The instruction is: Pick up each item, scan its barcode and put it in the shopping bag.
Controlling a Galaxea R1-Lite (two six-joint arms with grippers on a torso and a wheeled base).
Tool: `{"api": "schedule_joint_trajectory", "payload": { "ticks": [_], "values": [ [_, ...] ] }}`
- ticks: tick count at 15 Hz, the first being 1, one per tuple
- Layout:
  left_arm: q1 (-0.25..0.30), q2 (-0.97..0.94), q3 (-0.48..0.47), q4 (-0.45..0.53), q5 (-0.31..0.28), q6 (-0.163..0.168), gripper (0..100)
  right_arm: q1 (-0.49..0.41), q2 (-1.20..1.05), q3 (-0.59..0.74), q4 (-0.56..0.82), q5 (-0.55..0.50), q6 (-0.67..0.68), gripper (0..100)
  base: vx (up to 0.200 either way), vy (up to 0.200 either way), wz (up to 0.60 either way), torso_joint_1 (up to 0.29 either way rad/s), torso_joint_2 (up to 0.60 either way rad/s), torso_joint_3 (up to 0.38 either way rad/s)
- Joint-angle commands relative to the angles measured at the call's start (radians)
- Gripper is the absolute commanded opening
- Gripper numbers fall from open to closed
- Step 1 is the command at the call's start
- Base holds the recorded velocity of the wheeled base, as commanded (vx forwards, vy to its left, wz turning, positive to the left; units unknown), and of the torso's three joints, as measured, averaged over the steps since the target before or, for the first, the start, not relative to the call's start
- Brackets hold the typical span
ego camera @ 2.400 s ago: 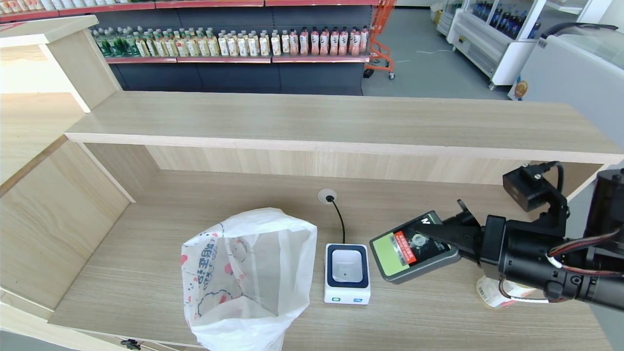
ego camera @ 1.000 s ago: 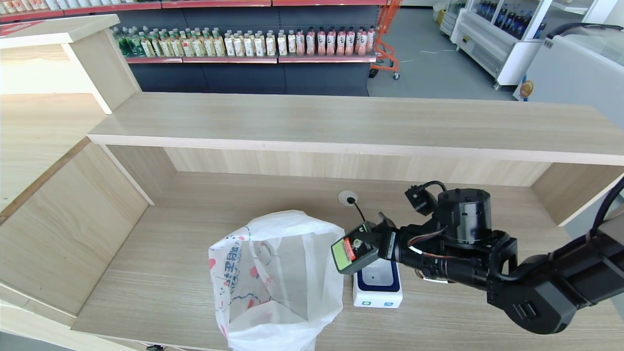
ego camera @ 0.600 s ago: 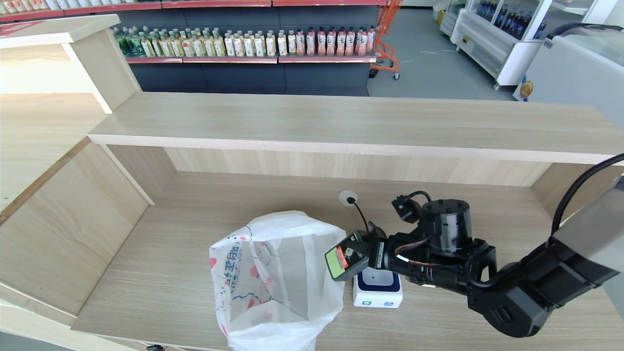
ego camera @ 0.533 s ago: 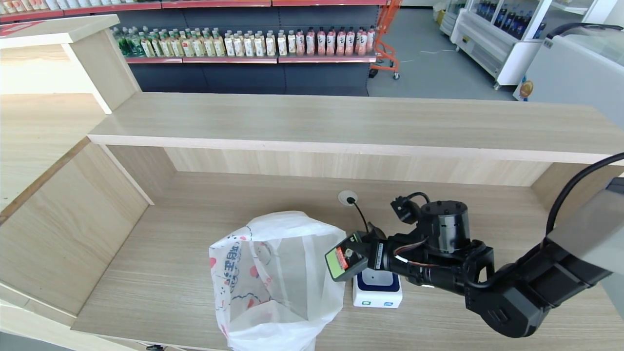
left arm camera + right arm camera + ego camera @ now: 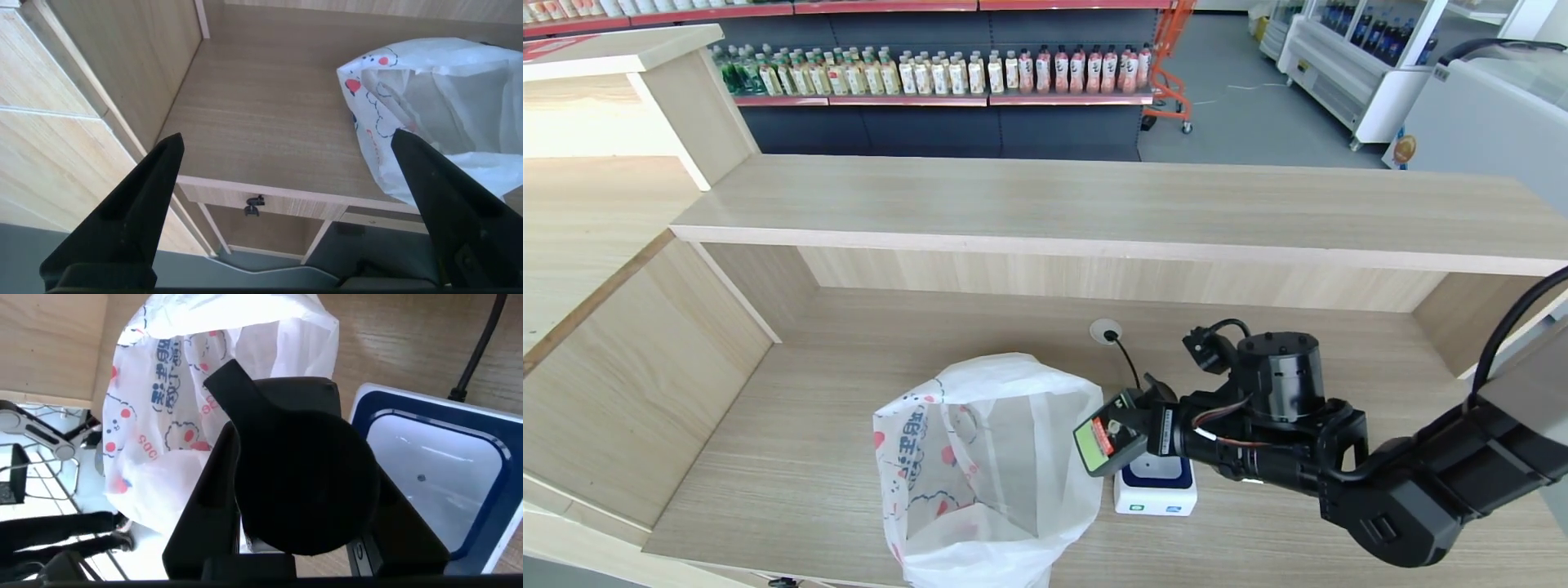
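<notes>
My right gripper (image 5: 1137, 420) is shut on a flat dark box (image 5: 1104, 436) with a green and red label. It holds the box tilted above the left edge of the white and blue barcode scanner (image 5: 1156, 488), right beside the rim of the white shopping bag (image 5: 988, 457). The bag stands open on the counter. In the right wrist view a black round part of the gripper hides most of the box, with the bag (image 5: 167, 371) and scanner (image 5: 441, 469) beyond it. My left gripper (image 5: 286, 140) is open and hangs off the counter's front edge, left of the bag (image 5: 433, 106).
A black cable runs from the scanner to a round grommet (image 5: 1107, 331) in the counter. A raised wooden ledge (image 5: 1094, 204) spans the back and a wooden side wall (image 5: 645, 392) closes the left. Bare counter lies left of the bag.
My right arm carried the box leftward from right of the scanner to over it, by the bag's rim. In the last half second it drifted slightly back to the right.
</notes>
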Motion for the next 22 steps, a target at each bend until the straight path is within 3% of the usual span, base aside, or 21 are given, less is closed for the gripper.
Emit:
{"api": "schedule_joint_trajectory", "payload": {
  "ticks": [1, 11, 22],
  "values": [
    [0.0, 0.0, 0.0, 0.0, 0.0, 0.0, 100, 0.001, -0.058, 0.002, 0.025, -0.006, -0.001, 0, 0.0, 0.0, 0.0, 0.0, 0.0, 0.0],
    [0.0, 0.0, 0.0, 0.0, 0.0, 0.0, 100, 0.001, -0.064, 0.039, 0.076, -0.124, -0.044, 0, 0.0, 0.0, 0.0, 0.0, 0.0, 0.0],
    [0.0, 0.0, 0.0, 0.0, 0.0, 0.0, 100, 0.002, -0.126, 0.076, 0.079, -0.129, -0.061, 0, 0.0, 0.0, 0.0, 0.0, 0.0, 0.0]
  ]
}}
